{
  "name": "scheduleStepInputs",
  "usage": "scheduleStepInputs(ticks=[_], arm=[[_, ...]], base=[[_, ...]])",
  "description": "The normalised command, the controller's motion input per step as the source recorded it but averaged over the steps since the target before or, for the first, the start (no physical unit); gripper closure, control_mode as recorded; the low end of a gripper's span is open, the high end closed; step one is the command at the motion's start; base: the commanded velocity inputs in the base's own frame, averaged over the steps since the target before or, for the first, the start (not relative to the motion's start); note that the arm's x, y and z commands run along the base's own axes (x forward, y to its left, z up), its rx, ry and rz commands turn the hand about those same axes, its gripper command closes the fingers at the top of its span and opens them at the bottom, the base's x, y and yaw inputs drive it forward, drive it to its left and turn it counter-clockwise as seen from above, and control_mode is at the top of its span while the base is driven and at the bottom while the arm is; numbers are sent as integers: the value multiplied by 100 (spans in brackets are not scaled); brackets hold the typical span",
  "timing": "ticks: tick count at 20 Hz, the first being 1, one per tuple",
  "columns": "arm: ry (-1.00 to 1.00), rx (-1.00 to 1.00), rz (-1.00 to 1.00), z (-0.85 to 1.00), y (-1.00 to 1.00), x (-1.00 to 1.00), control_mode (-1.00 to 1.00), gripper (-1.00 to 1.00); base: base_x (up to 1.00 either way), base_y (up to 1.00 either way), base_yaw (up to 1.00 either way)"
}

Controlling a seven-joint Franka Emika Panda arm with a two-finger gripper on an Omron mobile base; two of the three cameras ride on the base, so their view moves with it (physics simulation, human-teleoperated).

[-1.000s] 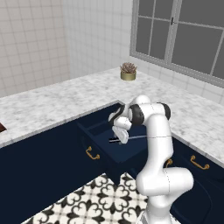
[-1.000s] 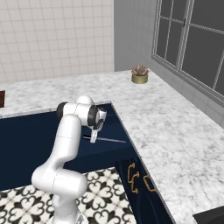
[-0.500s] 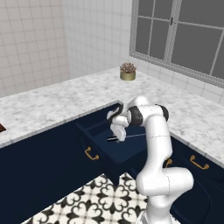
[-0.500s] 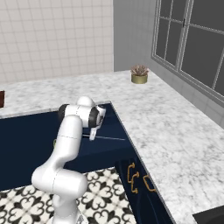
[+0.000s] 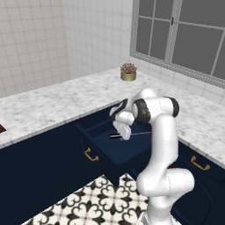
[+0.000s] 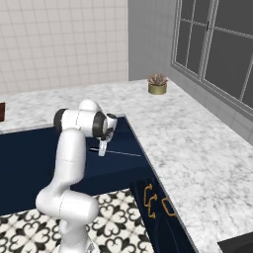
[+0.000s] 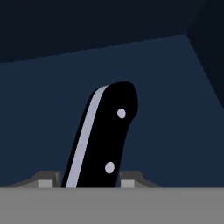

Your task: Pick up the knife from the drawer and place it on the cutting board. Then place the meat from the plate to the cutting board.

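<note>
Down in the open navy drawer [image 5: 115, 154] we go, and the gripper [image 5: 122, 134] sits right over the knife [image 5: 134, 133]. From the left base camera the knife is held just above the drawer floor, its black handle under the hand and its thin silver blade running out to the right, toward the robot's own upright column. The right base camera agrees: gripper [image 6: 101, 149] low in the drawer [image 6: 74, 163], handle end of the knife [image 6: 118, 153] poking out on the left of the fingers, blade stretching right toward the marble counter [image 6: 197, 153] edge, tip nearest the counter.

Hand camera now, and the knife [image 7: 103, 142] handle rises between the two fingertips [image 7: 48, 181], black with two pale rivets and a light metal strip along its left edge. Its long axis leans slightly right of straight up in this view, butt end at the top. The gripper [image 7: 89, 183] has its jaws drawn in narrow, one pad on each side of the handle and looking hard against it. The knife appears to be held a little above the dark blue drawer [image 7: 175, 87] floor.

No brand, label or lettering reads anywhere on the knife or drawer front; the brass handle [image 5: 91, 155] is plain.
</note>
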Motion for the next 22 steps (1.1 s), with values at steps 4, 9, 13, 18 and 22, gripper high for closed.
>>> scheduleStepInputs(ticks=[4,9,13,18,22], arm=[[-24,0,0,100,21,-97,-100,100],[-12,-4,0,100,32,-90,-100,100],[-9,-16,0,100,-6,-100,-100,100],[-2,-8,0,100,-11,-64,-100,100],[-4,0,0,96,-20,-46,-100,100]], base=[[0,0,0],[0,0,0],[0,0,0],[0,0,0],[0,0,0]])
